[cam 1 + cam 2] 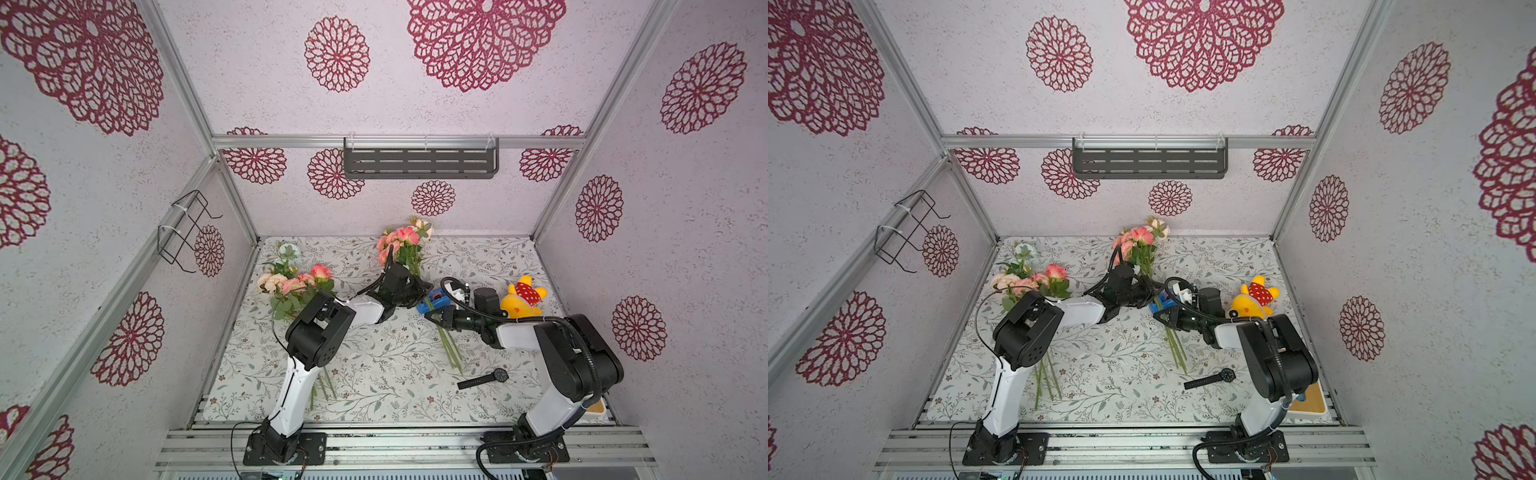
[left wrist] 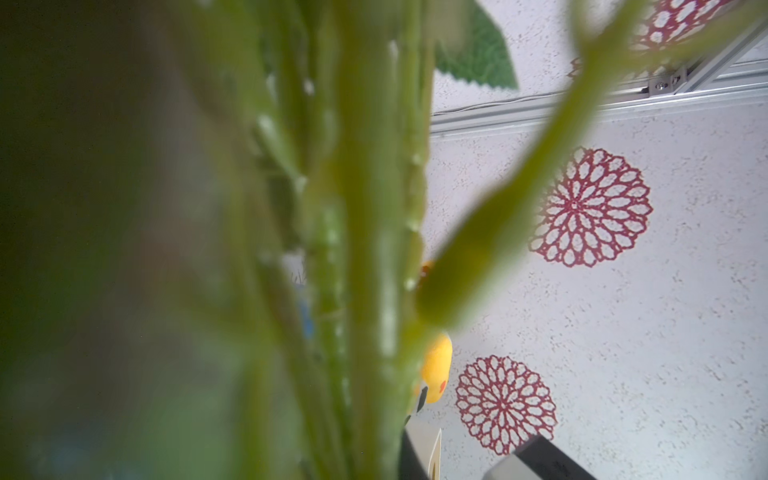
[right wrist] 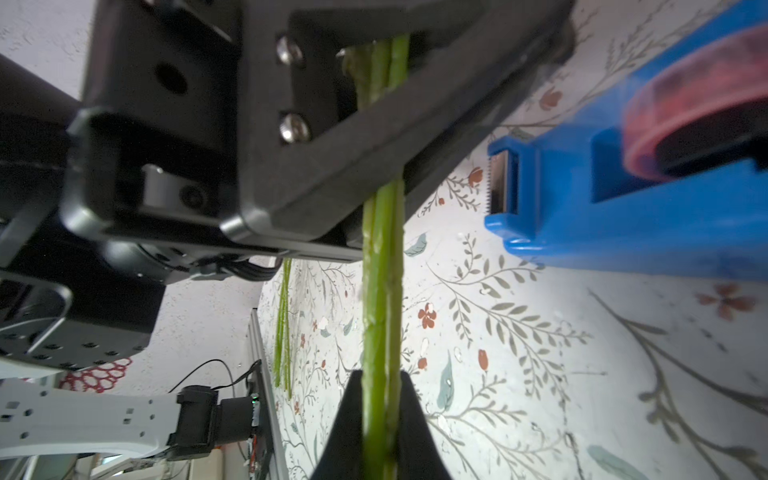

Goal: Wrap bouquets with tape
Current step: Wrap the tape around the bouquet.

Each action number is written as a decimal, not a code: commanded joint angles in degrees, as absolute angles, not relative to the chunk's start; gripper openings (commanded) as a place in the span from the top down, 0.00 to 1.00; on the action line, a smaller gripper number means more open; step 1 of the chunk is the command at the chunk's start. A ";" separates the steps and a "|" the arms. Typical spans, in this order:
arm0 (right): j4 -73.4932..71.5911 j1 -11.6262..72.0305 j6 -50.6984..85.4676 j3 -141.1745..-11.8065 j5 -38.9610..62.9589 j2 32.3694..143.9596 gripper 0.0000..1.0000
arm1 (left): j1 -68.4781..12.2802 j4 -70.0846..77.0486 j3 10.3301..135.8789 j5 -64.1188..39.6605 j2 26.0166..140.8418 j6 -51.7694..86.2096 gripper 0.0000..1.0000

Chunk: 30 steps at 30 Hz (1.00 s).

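Got the centre bouquet [image 1: 401,245] of pink and peach artificial roses with long green stems spanned between both arms. Blooms toward the back wall, stem ends toward the front, near the black wristwatch [image 1: 484,379].

Seeing the right gripper [image 3: 380,382] clenched on the bundled stems, fingers pinching from both sides in the right wrist view.

Seeing the left gripper [image 1: 419,290] around the same stems higher up, just below the leaves. Can't tell clamped or slack: contact hidden behind the finger plate in the right wrist view, and getting only blurred green stalks across the lens from the left wrist view.

Got the small blue plastic tape dispenser [image 3: 623,199] sitting on the floral-print table cover [image 1: 374,374], just beside the stems, between the two grippers, on the right arm's side. Seeing its serrated cutter end facing the stems with a small gap between. Reading the tape roll [image 3: 698,104] with reddish core seated in the dispenser.

Found the second bouquet [image 1: 291,284], pink and cream roses plus pale blue blooms, lying at the left side of the table, stems partly under the left arm, well apart from the tape.

Also spotting the yellow plush toy [image 1: 523,301] with red polka-dot patch beyond the right wrist, toward the right wall. Noting the grey slotted shelf [image 1: 419,163] on the back wall and the black wire rack [image 1: 187,228] on the left wall.
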State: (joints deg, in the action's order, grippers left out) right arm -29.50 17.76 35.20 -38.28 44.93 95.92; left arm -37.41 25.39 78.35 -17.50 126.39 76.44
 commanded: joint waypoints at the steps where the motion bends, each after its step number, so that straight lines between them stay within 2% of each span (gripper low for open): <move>1: -13.50 18.93 25.69 -41.20 34.79 92.42 1.00 | -37.62 26.18 80.20 -17.98 125.13 76.22 0.71; 5: -3.09 22.44 18.73 -45.35 24.34 89.57 1.00 | -37.62 21.25 81.04 -17.17 124.67 75.01 0.64; 7: 0.49 24.43 16.50 -47.38 19.74 88.65 1.00 | -37.70 13.53 83.18 -16.02 124.39 73.45 0.62; 15: 12.51 33.04 11.83 -54.80 -1.82 88.95 1.00 | -38.10 2.50 86.53 -14.42 124.30 70.59 0.63; 19: 15.33 36.63 10.75 -57.22 -8.88 90.05 1.00 | -38.14 1.85 86.82 -14.32 124.25 70.38 0.70; 21: 15.15 37.75 10.53 -57.48 -10.50 90.81 1.00 | -38.23 1.44 87.25 -14.14 124.16 69.97 0.77; 23: 14.73 38.06 10.67 -57.41 -10.61 91.37 1.00 | -38.32 1.14 87.60 -14.07 124.00 69.75 0.89; 26: 12.86 37.76 10.89 -56.64 -7.21 91.13 1.00 | -38.31 1.10 87.46 -14.14 123.68 69.70 1.00; 27: 12.24 37.43 11.09 -56.40 -5.35 91.06 0.95 | -38.32 1.20 87.29 -14.18 123.65 69.71 1.00; 29: 11.54 36.04 12.79 -56.14 -1.93 90.55 0.74 | -38.23 2.79 86.46 -14.33 123.47 70.20 1.00; 30: 11.13 35.37 13.64 -55.80 -0.20 90.15 0.67 | -38.15 3.33 86.24 -14.47 123.36 70.40 1.00</move>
State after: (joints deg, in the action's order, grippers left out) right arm 12.69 36.97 13.06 -55.66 -4.14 91.53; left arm -37.95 1.48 86.46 -14.55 126.28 71.75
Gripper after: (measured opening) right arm 0.275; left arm 0.128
